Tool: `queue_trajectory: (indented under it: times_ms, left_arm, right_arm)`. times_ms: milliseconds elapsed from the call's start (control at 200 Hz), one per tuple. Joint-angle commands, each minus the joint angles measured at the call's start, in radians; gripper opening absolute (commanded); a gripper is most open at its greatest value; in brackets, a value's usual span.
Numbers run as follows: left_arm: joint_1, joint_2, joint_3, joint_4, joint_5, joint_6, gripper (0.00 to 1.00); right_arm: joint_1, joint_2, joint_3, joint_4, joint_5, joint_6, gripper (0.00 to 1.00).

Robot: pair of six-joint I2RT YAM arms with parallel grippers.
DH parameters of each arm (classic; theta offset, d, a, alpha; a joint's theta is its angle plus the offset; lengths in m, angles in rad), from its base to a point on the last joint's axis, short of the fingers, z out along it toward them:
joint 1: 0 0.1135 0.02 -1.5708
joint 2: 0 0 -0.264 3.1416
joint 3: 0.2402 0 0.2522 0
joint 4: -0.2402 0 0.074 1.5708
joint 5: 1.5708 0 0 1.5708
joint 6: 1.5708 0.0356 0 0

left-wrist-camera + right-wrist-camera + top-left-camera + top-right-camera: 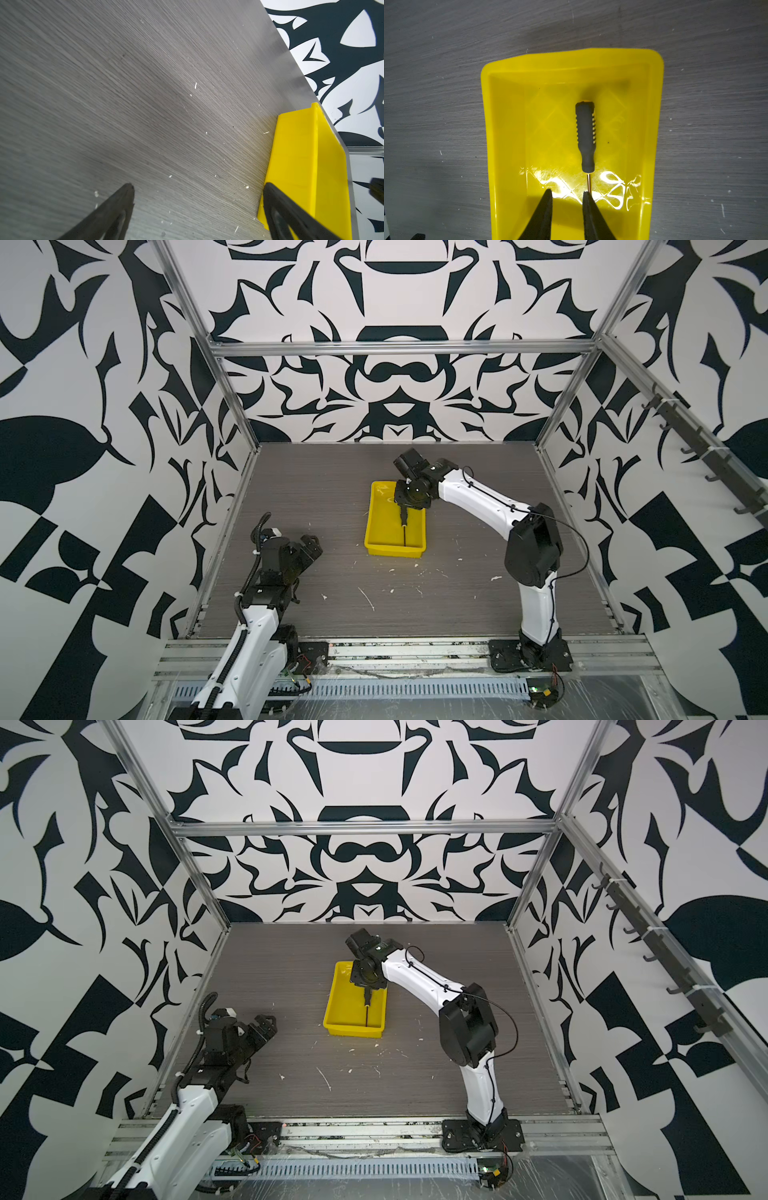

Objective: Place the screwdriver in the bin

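Screwdriver (585,137): inside the bin and lengthwise to it. Its black ribbed handle points to the short wall away from the fingers, and its thin shaft runs back towards them. It looks to be resting on the floor of the tray, though the shaft's tip is hidden behind a finger.
Bin (395,551): a bright yellow shallow tray on the grey wood-grain table (457,605), a touch toward 12 o'clock from the table's middle, with its long sides running 12 to 6.
Right gripper (567,191): over the tray's 12 o'clock half. Its jaws are parted by a narrow gap with nothing pinched between them. The shaft lines up with one finger in my view, but whether the two are touching or apart, I cannot tell.
Left gripper (198,185): at about 8 o'clock from the tray and well apart from it. Its fingers are spread wide and holding nothing.
Step in hand: the let-go, by my reading, since the tool is within the walls and the grip is off it.
Next move: part the jaws a little more, then rise straight up before swinging back toward 4 o'clock.
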Motion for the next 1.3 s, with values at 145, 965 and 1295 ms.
queue_trajectory:
  times_ms: [145, 965, 1295]
  left_arm:
    - [0.003, 0.022, 0.031, 0.011, 0.000, -0.012, 0.99]
    - [0.001, 0.165, 0.071, 0.053, 0.057, 0.006, 0.99]
    - [0.001, 0.204, 0.088, 0.062, 0.071, 0.005, 0.99]
  right_arm:
    - [-0.022, -0.212, -0.208, 0.109, 0.108, 0.002, 0.30]
    - [-0.169, -1.138, -1.535, 1.388, 0.496, -1.112, 0.83]
    - [-0.211, -1.041, -1.626, 1.434, 0.497, -1.135, 0.97]
